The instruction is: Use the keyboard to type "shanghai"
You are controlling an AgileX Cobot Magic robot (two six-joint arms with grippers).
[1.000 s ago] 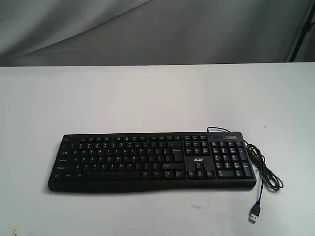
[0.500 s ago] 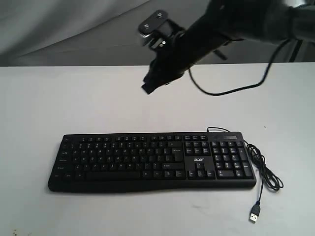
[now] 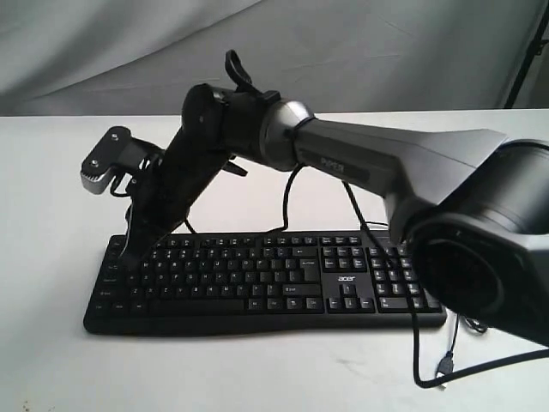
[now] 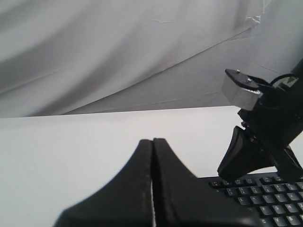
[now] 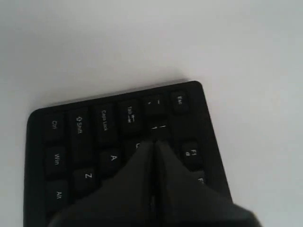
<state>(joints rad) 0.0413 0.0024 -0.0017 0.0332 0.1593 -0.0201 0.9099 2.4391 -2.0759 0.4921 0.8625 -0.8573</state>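
Stretching left to right across the white counter (image 3: 257, 369), one black keyboard (image 3: 266, 279) lay flat, number pad at its right end, space bar toward the camera. Of two arms, the right pincer (image 3: 130, 251), pressed together, pointed down at its left-end keys; the left pincer (image 4: 152, 144), also pressed together, was clear of it.

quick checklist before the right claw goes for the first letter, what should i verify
1. Right claw shut to a point: ok.
2. Tip lined up on S: not ok, it shows near the Tab key.
3. Keyboard flat on the table: ok.
4. Left claw shut, clear of the keys: ok.
5. Tip touching a key: cannot tell.
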